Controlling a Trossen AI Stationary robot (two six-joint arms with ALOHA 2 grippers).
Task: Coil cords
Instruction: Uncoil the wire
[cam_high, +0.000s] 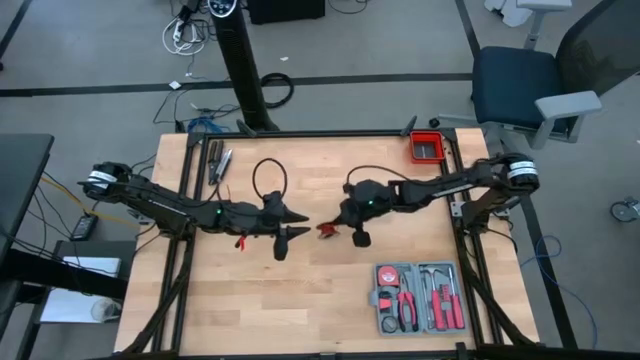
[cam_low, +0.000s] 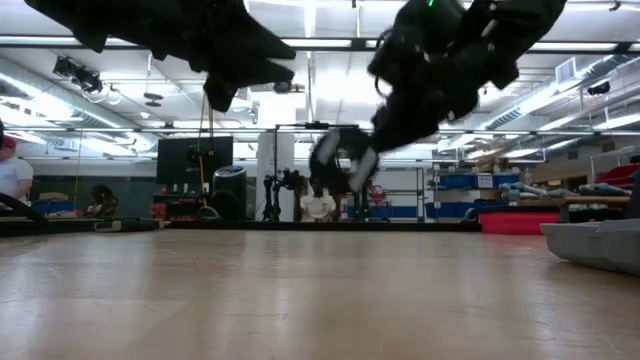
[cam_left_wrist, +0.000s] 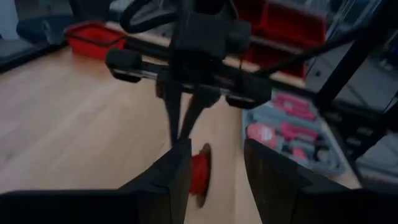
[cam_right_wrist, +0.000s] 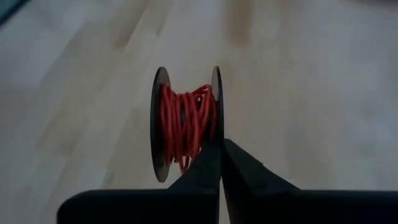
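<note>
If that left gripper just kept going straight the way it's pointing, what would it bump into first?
Probably the red cord wound on its small spool, which sits just beyond the open left gripper. The shut right gripper hangs right behind it. Depth is hard to judge.

Both arms reach inward over the desk (cam_high: 300, 310). The left pincer (cam_high: 296, 224) and the right pincer (cam_high: 335, 222) face each other, with the red cord (cam_high: 326, 229) between them. A grey tool case (cam_high: 418, 297) lies near the desk's front right corner.

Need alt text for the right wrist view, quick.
A small dark spool wound with thin bright red cord sits just ahead of the right claw, whose two dark fingers are shut together against the spool's edge. Behind lies blurred light wooden tabletop.
</note>
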